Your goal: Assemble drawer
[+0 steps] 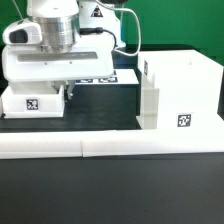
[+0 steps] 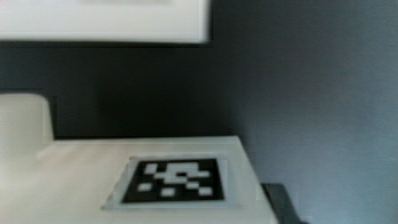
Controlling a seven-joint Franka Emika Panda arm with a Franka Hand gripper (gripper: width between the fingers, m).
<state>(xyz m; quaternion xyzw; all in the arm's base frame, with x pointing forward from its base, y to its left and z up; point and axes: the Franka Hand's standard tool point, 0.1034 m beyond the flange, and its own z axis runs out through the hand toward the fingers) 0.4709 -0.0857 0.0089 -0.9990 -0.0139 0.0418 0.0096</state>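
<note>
A white drawer tray (image 1: 35, 100) with a square tag lies at the exterior view's left. The tall white casing (image 1: 180, 88) with its own tag stands at the right. My gripper (image 1: 66, 94) reaches down at the tray's right end. In the wrist view the tagged tray face (image 2: 107, 165) fills the lower part. One dark fingertip (image 2: 285, 205) lies against its edge. The other finger is hidden, so the jaw gap does not show. A second tray is not in view.
A long low white straight wall (image 1: 110, 148) runs along the front of the table. The marker board (image 1: 98, 77) lies flat behind my gripper. A white surface (image 2: 98, 20) shows at the far side of the wrist view, and another white body (image 2: 22, 125) sits beside the tray.
</note>
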